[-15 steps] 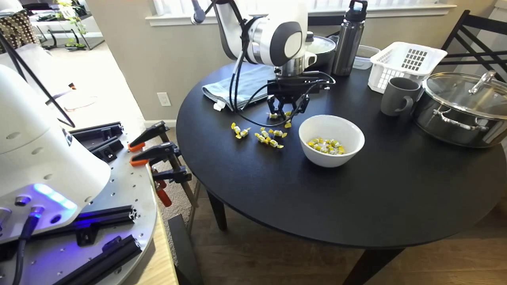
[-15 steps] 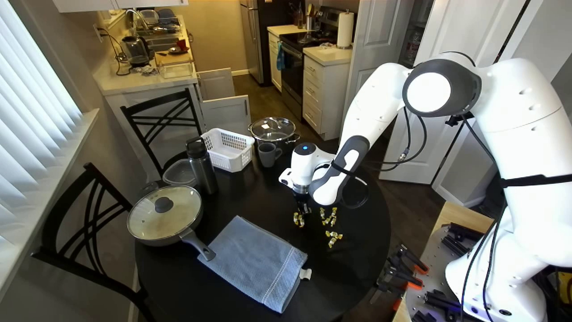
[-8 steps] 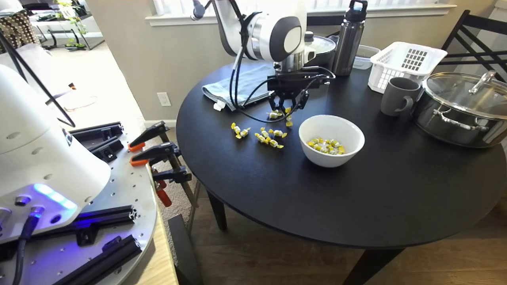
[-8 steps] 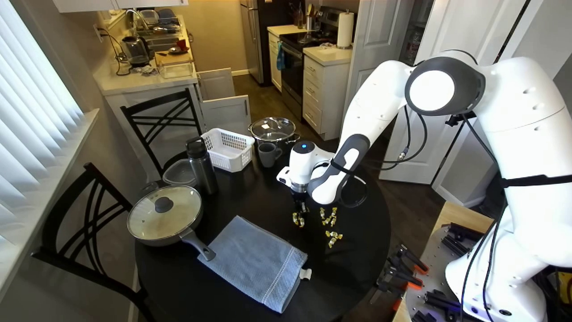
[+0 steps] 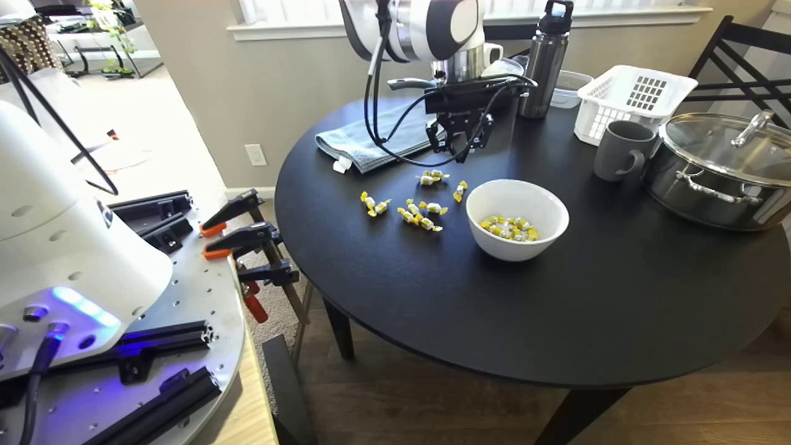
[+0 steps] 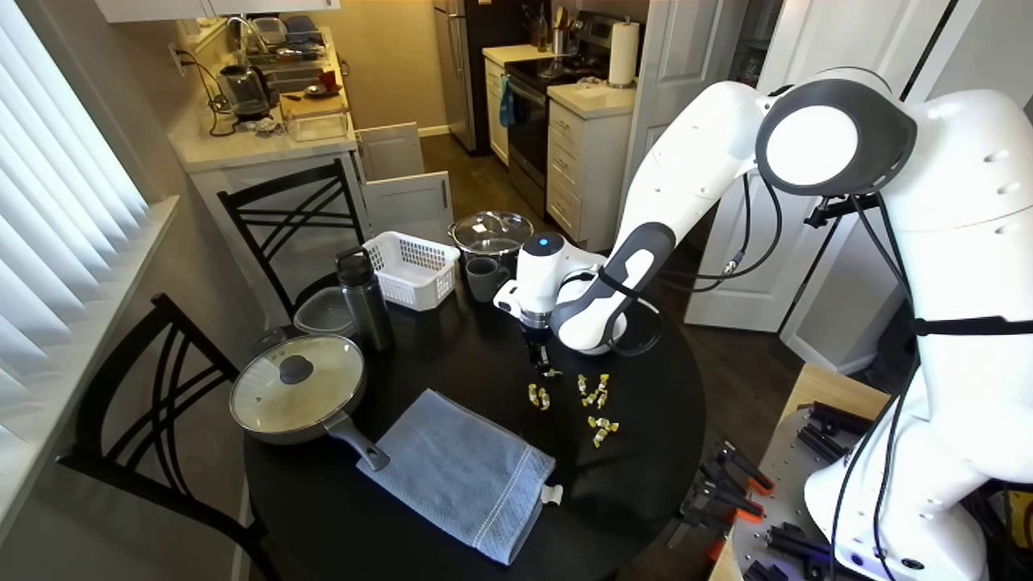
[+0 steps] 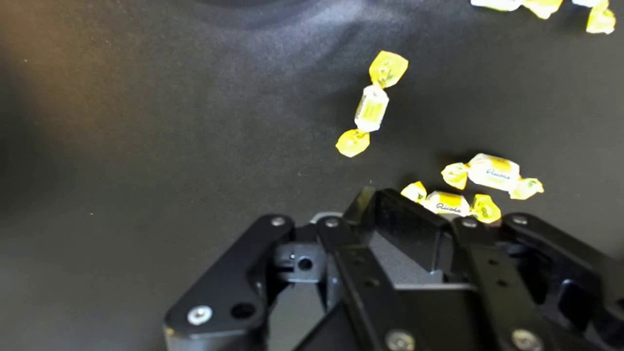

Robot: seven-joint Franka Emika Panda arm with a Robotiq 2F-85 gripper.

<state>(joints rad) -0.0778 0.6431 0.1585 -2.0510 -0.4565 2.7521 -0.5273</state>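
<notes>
Black bench (image 5: pixel 587 309), round, carrying all items noted here. Blue-grey towel (image 6: pixel 460 476): folded flat on it. White bowl (image 5: pixel 519 252): upright, wrapped candies (image 5: pixel 510 230) in its bottom.

My jaws hang above the bench, touching nothing that I can see. Their halves overlap in the wrist view: they stand nearly together. No candy shows between them.

Loose on the bench: a larger cluster (image 5: pixel 426 223) of the same yellow-and-white candies, then a smaller cluster (image 5: pixel 369 201); nearer me, a pair (image 7: pixel 495 172) side by side, one partly masked by my jaws; last, a lone candy (image 7: pixel 372 108) just ahead of them, near the bowl.

Step in hand, my judgement: positioning over the loose candies, no grip evident. Next move, if on the lone one, calls for shifting over it, a slight twist to square my jaws across its white middle, then descent. The pair would want a larger turn.
</notes>
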